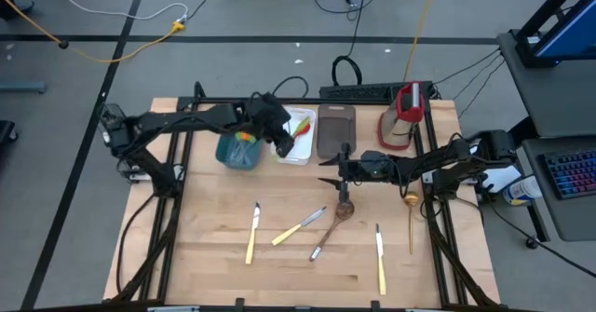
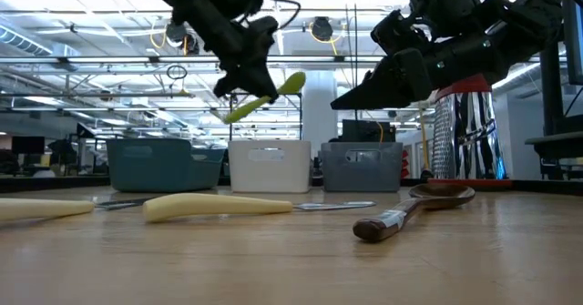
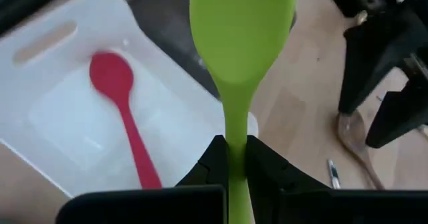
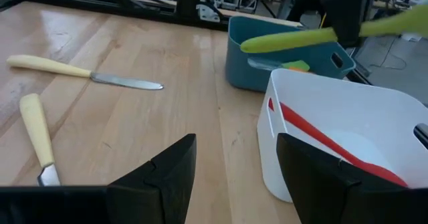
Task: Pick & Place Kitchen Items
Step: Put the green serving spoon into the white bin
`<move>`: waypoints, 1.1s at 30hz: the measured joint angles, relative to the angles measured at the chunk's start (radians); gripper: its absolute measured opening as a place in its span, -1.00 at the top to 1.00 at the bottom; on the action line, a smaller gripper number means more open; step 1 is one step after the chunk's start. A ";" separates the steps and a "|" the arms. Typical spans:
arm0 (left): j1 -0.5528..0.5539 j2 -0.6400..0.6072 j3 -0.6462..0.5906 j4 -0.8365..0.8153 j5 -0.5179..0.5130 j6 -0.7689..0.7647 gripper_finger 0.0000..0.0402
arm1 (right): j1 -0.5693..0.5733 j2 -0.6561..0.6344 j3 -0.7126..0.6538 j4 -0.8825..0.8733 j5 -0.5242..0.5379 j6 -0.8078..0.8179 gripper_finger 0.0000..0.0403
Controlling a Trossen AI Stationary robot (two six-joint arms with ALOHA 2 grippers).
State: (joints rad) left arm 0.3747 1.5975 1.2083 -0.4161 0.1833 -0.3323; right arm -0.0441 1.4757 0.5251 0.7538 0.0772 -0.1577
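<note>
My left gripper (image 1: 282, 137) is shut on a green spoon (image 3: 241, 30) and holds it in the air over the white tray (image 1: 300, 149). A red spoon (image 3: 120, 97) lies in that tray. The teal tray (image 1: 238, 152) stands beside it with several utensils inside. My right gripper (image 1: 328, 169) hangs open above the table's middle with nothing between its fingers, just beyond a wooden spoon (image 1: 345, 206) lying flat. Pale-handled knives (image 1: 251, 234) (image 1: 298, 226) (image 1: 380, 254) and a gold spoon (image 1: 410, 217) lie on the tabletop nearer the front. My left gripper pinches the green spoon's handle (image 3: 235, 144) between its two fingers (image 3: 212, 162), about halfway along the spoon. The fingers come slanting down from the table's left. The bowl (image 2: 291, 83) sticks out ahead and higher, the handle end (image 2: 232, 114) lower; the spoon is lifted clear.
A grey-brown tray (image 1: 335, 130) stands to the right of the white one, and a red-and-white upright grater (image 1: 403, 115) at the far right. A dark-handled utensil (image 1: 321, 243) lies among the knives. Bare wood shows along the table's near edge and left side.
</note>
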 joint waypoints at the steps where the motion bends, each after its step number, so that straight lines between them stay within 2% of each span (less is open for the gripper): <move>1: 0.013 0.016 0.014 -0.007 0.023 0.000 0.92 | 0.000 0.000 0.000 0.002 0.000 0.000 0.00; 5: 0.060 0.088 0.070 -0.006 0.094 0.007 0.92 | 0.000 0.000 0.000 0.005 0.000 -0.001 0.00; 12: 0.112 0.205 0.112 -0.014 0.131 0.021 0.92 | 0.000 0.000 0.000 0.004 0.000 -0.002 0.00; 18: 0.144 0.250 0.113 -0.025 0.136 0.014 0.92 | 0.000 0.000 0.000 0.002 0.000 -0.003 0.00; 25: 0.149 0.249 0.112 -0.024 0.112 0.023 0.86 | 0.000 0.000 0.000 0.004 0.000 -0.003 0.00; 31: 0.141 0.249 0.112 -0.020 -0.028 0.056 0.83 | 0.000 0.000 0.000 0.005 0.000 -0.003 0.00; 33: 0.140 0.249 0.112 -0.003 -0.037 0.073 0.82 | 0.000 0.000 0.000 0.005 0.000 -0.003 0.00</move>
State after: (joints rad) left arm 0.5146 1.8465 1.3203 -0.4189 0.1462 -0.2588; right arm -0.0442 1.4757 0.5251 0.7589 0.0772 -0.1610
